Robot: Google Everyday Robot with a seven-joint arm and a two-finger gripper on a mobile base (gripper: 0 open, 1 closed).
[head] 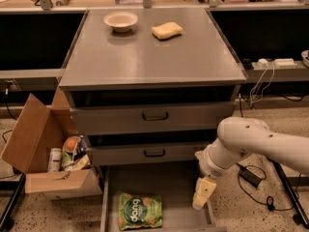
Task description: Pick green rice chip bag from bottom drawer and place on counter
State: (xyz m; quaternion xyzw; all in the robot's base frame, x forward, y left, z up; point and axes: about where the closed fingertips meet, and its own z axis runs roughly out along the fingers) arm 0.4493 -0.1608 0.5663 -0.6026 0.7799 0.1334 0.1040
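In the camera view we see the bottom drawer (179, 190) pulled out at 6 o'clock of the gray cabinet, its floor mostly bare. The green rice chip bag (139, 210) lies flat on that floor, toward the drawer's left front, logo up. The gripper (202, 197) hangs pointing down over the drawer's right side, at 3 o'clock from the bag and apart from it. It has nothing in its hold, and we cannot tell whether it is spread or closed. The white arm (241, 144) comes in from 3 o'clock of the frame and bends down to it. Above the drawer, two closed drawer fronts (154, 117) with black handles are stacked. The counter (154, 57) on top carries a pale bowl (120, 21) at its 11 o'clock and a yellow sponge (167, 30) at 12 o'clock, near each other but not touching. At 9 o'clock of the open drawer stands an open cardboard box (29, 134) holding packets and a can. A black power adapter (250, 176) lies on the speckled floor at 3 o'clock of the gripper.
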